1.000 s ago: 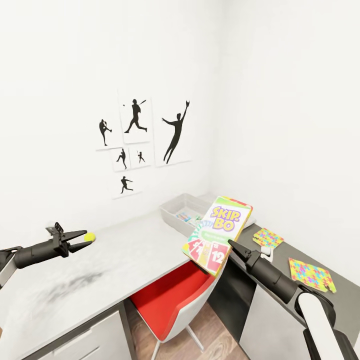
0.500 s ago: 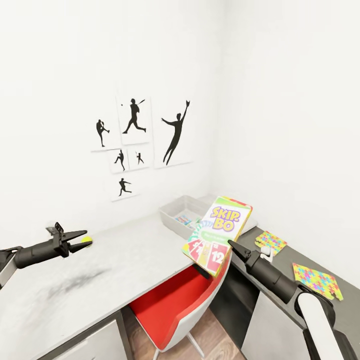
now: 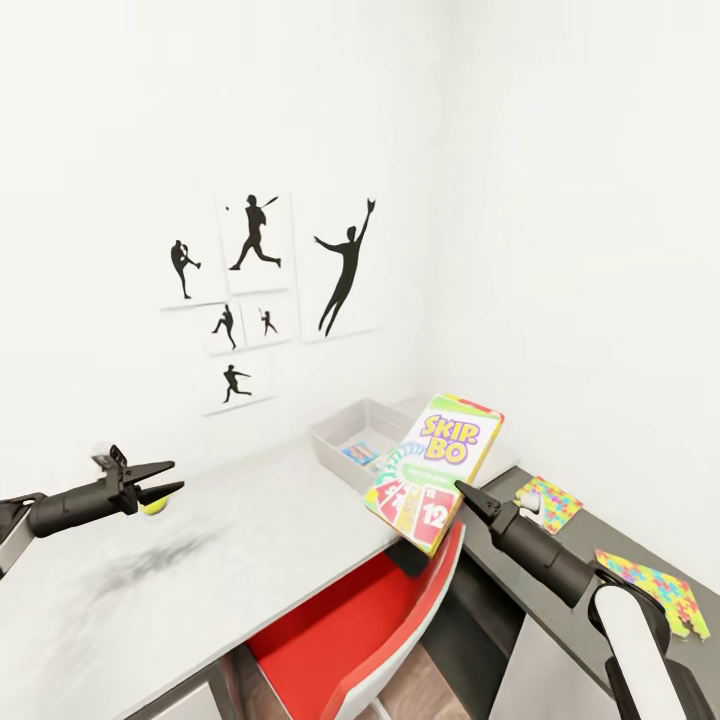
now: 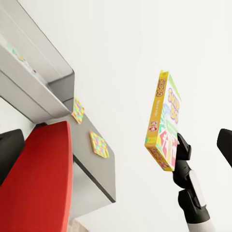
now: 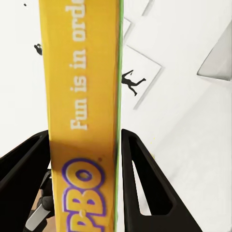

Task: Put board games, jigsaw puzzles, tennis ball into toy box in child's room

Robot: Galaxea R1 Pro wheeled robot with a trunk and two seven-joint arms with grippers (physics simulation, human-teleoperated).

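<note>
My right gripper (image 3: 468, 494) is shut on the lower edge of the Skip-Bo board game (image 3: 436, 470), held upright in the air over the table's corner. In the right wrist view its yellow side (image 5: 84, 96) sits clamped between both fingers (image 5: 140, 174). Just behind it, the pale grey toy box (image 3: 345, 428) stands on the table (image 3: 250, 530) with a small blue box inside. Two jigsaw puzzles (image 3: 549, 499) (image 3: 655, 590) lie on the lower dark section. The tennis ball (image 3: 153, 507) rests on the table just under my open left gripper (image 3: 165, 480). The left wrist view shows the board game (image 4: 164, 123) and both puzzles (image 4: 77, 110) (image 4: 99, 145).
A red chair (image 3: 350, 625) is tucked under the table below the held game. Black sports silhouettes (image 3: 250, 290) hang on the white wall behind the desk. A small white object (image 3: 527, 510) lies beside the farther puzzle. The right wall closes off the corner.
The whole view has shifted, so the camera moved; wall pictures and toy box slid left. The ball now shows lower under the left fingertips. The right gripper still holds the Skip-Bo game.
</note>
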